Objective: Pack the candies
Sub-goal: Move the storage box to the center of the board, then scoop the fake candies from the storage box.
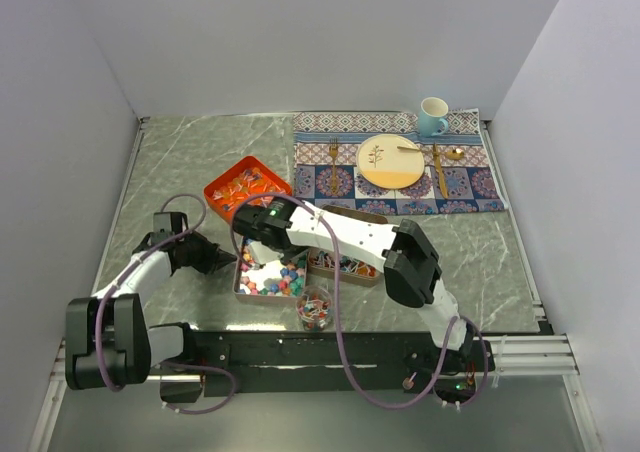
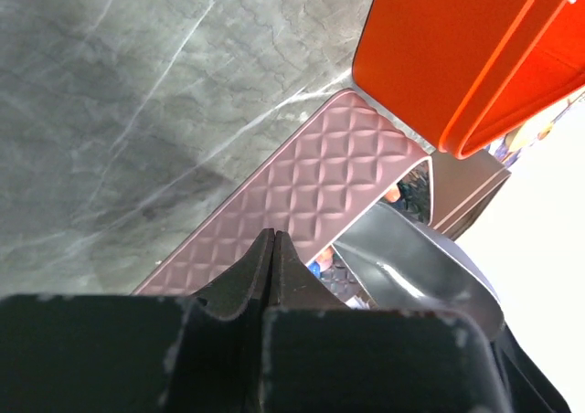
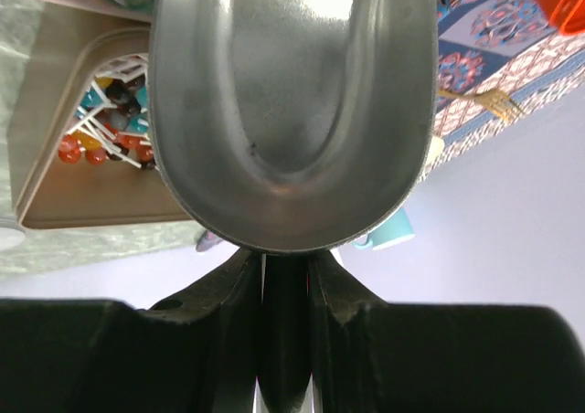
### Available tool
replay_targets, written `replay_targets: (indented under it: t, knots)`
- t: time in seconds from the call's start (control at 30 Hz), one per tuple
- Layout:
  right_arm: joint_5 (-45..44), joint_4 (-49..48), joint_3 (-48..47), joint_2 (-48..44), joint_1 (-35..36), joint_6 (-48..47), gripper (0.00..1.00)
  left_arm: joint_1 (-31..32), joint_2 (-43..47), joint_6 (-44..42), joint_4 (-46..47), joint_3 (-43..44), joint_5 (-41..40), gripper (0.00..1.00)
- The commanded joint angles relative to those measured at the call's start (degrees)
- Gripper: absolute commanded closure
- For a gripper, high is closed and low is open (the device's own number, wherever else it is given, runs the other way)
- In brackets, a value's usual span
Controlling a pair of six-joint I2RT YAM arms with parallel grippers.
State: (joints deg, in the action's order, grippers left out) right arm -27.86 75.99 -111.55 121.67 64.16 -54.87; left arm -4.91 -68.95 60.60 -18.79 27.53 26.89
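Clamping a metal scoop (image 3: 292, 111) (right gripper (image 3: 285, 269)) near candies (image 1: 278, 280)

right claw (image 3: 272, 265): clamped on metal scoop (image 3: 292, 111) | orange tray (image 3: 91, 194): upper left

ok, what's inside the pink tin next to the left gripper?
The near part of the pink tin shows loose multicoloured candies. The right arm, with the right gripper shut on a metal scoop, hangs over the far part; whatever lies beneath is hidden.
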Motion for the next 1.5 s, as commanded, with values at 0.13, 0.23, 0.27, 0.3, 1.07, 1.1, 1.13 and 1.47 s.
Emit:
replay_targets:
  t: [0.13,0.23,0.27,0.3,1.07,1.1,1.13,1.47]
  knots:
    - [-8.3,6.6,-2.3,0.1,-0.1,1.2,1.0,0.3,2.9,2.3,-1.0,-0.6,0.1,0.99]
    - [-11.0,6.6,-4.7,3.4,0.3,2.8,1.0,0.4,3.5,2.1,-1.0,-0.8,0.3,0.99]
    - [-11.9,6.6,-5.3,4.2,0.4,3.1,1.0,0.5,3.5,2.0,-0.8,-0.8,0.4,0.99]
    - [-12.0,6.5,-7.3,5.8,0.7,3.4,1.0,0.5,3.6,2.1,-0.6,-1.0,0.4,0.99]
    - [-7.9,-9.7,4.7,2.8,6.3,-11.8,1.0,-1.4,5.5,2.1,3.3,-1.6,2.6,0.99]
    - [-7.7,-13.6,6.7,1.7,6.5,-13.1,1.0,-1.7,5.1,2.2,3.6,-1.5,3.1,0.99]
    - [-7.1,-15.1,9.7,0.3,6.8,-15.7,1.0,-1.8,5.0,2.2,3.8,-1.5,3.3,0.99]
    - [-1.3,-25.7,14.3,-0.1,7.2,-23.2,1.0,-3.7,3.6,1.5,3.8,-0.2,3.4,0.99]
